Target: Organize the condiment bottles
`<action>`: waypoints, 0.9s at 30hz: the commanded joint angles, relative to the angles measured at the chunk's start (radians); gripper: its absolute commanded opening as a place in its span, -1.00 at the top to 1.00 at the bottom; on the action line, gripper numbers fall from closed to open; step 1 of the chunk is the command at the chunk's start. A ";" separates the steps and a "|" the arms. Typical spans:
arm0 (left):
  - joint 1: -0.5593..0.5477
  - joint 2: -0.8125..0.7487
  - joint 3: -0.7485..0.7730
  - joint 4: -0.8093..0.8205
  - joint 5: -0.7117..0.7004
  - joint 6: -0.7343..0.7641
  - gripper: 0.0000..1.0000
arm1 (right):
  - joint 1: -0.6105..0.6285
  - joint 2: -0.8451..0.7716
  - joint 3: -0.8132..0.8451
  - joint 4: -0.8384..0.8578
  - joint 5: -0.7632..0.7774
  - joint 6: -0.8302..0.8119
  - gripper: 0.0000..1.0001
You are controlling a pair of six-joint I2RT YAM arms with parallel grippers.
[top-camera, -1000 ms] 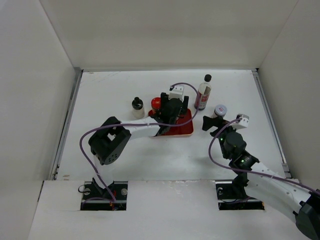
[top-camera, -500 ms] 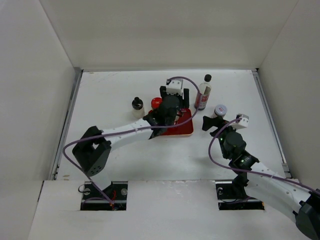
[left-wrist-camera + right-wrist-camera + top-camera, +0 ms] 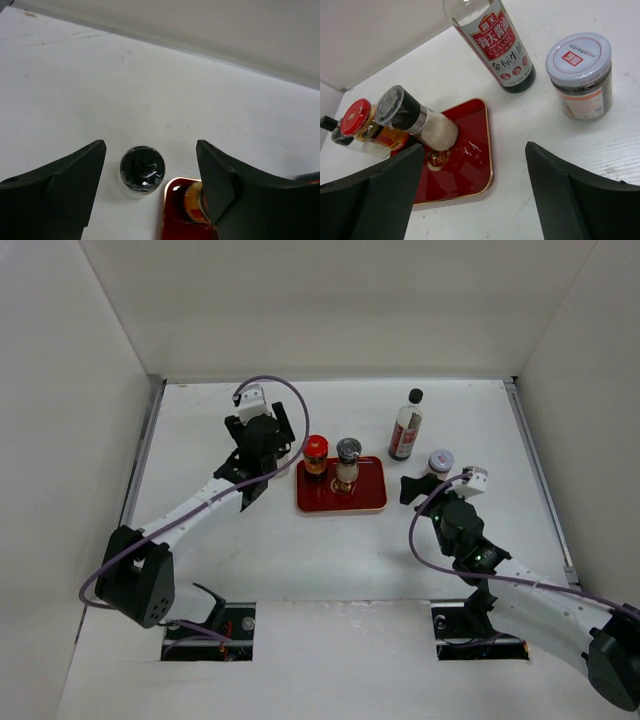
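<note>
From above, a red tray lies mid-worktop, a little toward the far edge, carrying a red jar and a shaker side by side, both upright. A tall bottle stands off the tray toward the far right corner, and a pale jar stands just right of the tray. The left pincer hangs over a spot just left of the tray; the right pincer sits near the pale jar. Left wrist view: the left pincer's jaws are spread wide, and a small bottle stands upright between and below them, untouched, just beside the tray's corner. It looks light, rigid and smooth-sided, so likely to tip or slip; a grip across the body below the cap seems safest. Right wrist view: the right pincer's jaws are also spread wide and hold nothing. The pale jar and tall bottle stand ahead on bare worktop, apart from each other; the jar looks squat and stable, best taken around its sides under the lid.
</note>
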 commanded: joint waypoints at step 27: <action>-0.006 0.108 -0.016 -0.031 0.010 0.010 0.32 | 0.039 0.020 0.034 0.076 -0.026 -0.038 -0.94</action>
